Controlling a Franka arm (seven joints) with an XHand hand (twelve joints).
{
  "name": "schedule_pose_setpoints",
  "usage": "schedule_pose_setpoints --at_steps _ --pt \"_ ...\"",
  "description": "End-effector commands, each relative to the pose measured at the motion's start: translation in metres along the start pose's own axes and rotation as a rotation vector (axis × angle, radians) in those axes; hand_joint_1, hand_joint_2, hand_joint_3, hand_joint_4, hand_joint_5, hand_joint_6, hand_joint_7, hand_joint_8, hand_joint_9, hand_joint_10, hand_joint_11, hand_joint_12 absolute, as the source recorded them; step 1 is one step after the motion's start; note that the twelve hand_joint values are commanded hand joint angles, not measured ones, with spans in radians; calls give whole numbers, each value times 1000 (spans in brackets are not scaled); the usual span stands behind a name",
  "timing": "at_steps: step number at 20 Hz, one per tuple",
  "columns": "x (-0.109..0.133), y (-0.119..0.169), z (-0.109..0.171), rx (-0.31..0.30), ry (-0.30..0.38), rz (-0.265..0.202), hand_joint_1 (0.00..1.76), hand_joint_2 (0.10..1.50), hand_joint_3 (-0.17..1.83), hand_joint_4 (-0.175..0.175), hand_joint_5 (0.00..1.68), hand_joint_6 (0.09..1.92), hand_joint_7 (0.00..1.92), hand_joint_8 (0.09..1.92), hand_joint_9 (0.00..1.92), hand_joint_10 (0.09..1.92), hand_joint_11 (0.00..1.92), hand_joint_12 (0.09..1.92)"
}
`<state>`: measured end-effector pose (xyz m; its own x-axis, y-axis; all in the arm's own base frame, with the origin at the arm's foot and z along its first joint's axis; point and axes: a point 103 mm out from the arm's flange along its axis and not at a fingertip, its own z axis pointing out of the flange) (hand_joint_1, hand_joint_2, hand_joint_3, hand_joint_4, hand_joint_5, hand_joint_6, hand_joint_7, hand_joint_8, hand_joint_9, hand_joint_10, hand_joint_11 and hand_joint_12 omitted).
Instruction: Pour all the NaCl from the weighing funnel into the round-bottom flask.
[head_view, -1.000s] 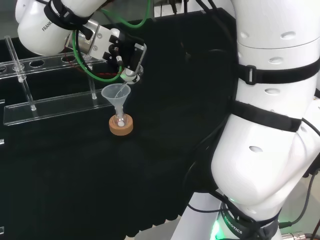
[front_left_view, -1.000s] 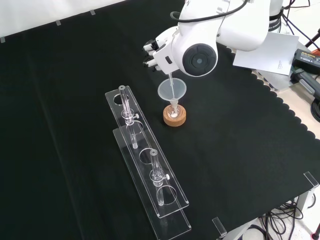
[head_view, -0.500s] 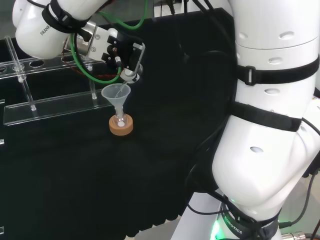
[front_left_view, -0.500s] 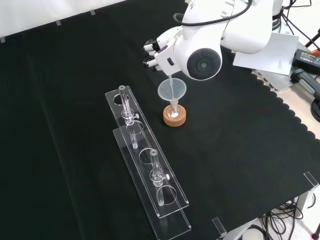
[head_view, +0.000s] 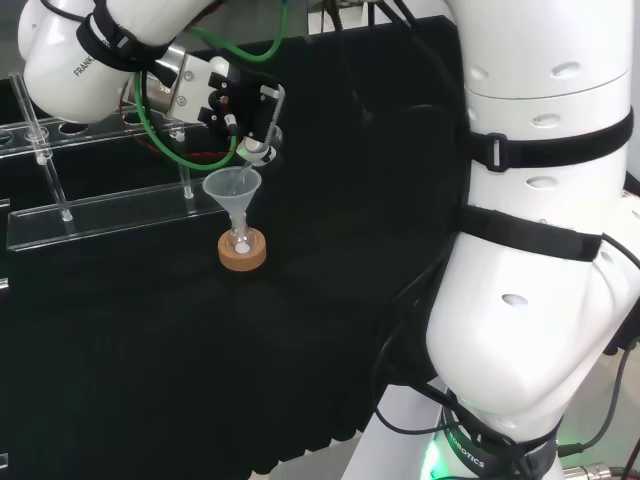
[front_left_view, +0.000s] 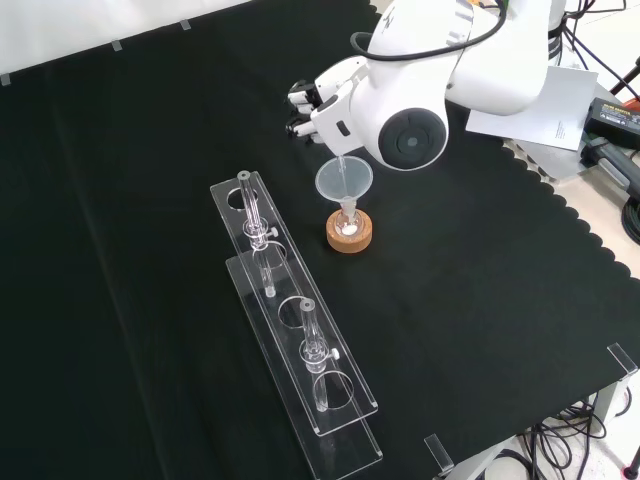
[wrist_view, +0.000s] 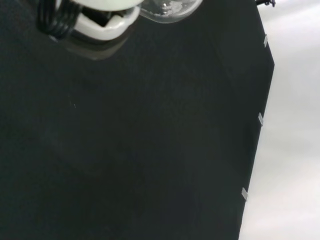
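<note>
Head view: the weighing funnel (head_view: 245, 178) hangs tilted from the hand (head_view: 240, 105), its thin stem reaching down into the mouth of a larger clear plastic funnel (head_view: 232, 190). That funnel sits in the neck of the round-bottom flask (head_view: 240, 242), which rests on a cork ring (head_view: 243, 251) on the worktop (head_view: 300, 330). The hand's fingers are curled round the upper end of the weighing funnel. A small white deposit shows at the flask's bottom, so I judge that some NaCl has already passed through. Whether any remains in the weighing funnel cannot be told.

Against the picture of one second ago, the hand and wrist have shifted slightly up and to the left in this view. The front view agrees: the grey-capped link (front_left_view: 418, 140) now stands farther right, and the hand (front_left_view: 315, 100) sits a little higher. The stem (front_left_view: 344, 180) remains inside the funnel's mouth. This suggests a steeper tip or an early withdrawal; the pour appears near its end.

The two-tier acrylic rack (front_left_view: 300, 340) and its tubes are unchanged.
</note>
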<state>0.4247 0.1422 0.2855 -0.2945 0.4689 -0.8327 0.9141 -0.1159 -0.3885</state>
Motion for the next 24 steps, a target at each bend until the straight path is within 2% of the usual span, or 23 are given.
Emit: schedule_pose_setpoints --at_steps 1,24 --pt "1 0 -3 1 -19 3 1126 706 528 175 1324 528 637 642 1100 170 1012 899" --pt "4 -4 -12 -13 -140 21 1126 706 528 175 1323 530 634 644 1099 166 1016 892"
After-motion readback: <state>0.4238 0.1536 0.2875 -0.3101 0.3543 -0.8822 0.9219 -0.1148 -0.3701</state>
